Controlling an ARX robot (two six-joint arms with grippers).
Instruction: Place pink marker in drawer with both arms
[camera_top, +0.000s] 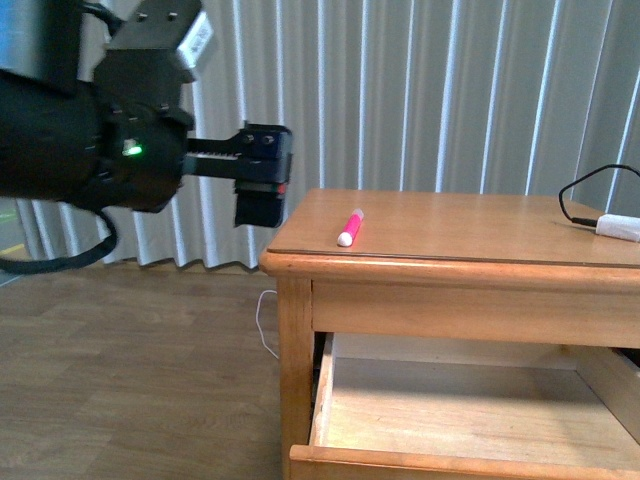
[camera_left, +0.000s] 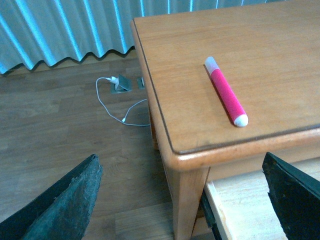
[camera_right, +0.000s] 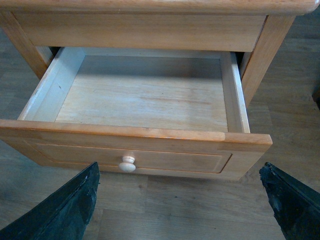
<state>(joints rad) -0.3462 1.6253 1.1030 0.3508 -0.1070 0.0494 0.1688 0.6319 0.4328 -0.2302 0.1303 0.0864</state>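
Note:
The pink marker (camera_top: 350, 227) (camera_left: 226, 92) lies flat on the wooden cabinet's top (camera_top: 470, 225), near its left front corner, white end toward the front. Below it the drawer (camera_top: 450, 415) (camera_right: 145, 97) is pulled out and nothing lies in it; its small round knob (camera_right: 127, 163) faces my right gripper. My left gripper (camera_top: 262, 185) (camera_left: 182, 200) hangs open in the air just left of the cabinet's corner, level with the top, apart from the marker. My right gripper (camera_right: 182, 200) is open in front of the drawer's face, over the floor, and shows only in its wrist view.
A white plug on a black cable (camera_top: 615, 224) lies at the cabinet top's right edge. A white charger and cord (camera_left: 117, 92) lie on the wood floor by the curtain (camera_top: 420, 90). The cabinet's left leg (camera_left: 187, 200) stands between my left fingers' line of sight.

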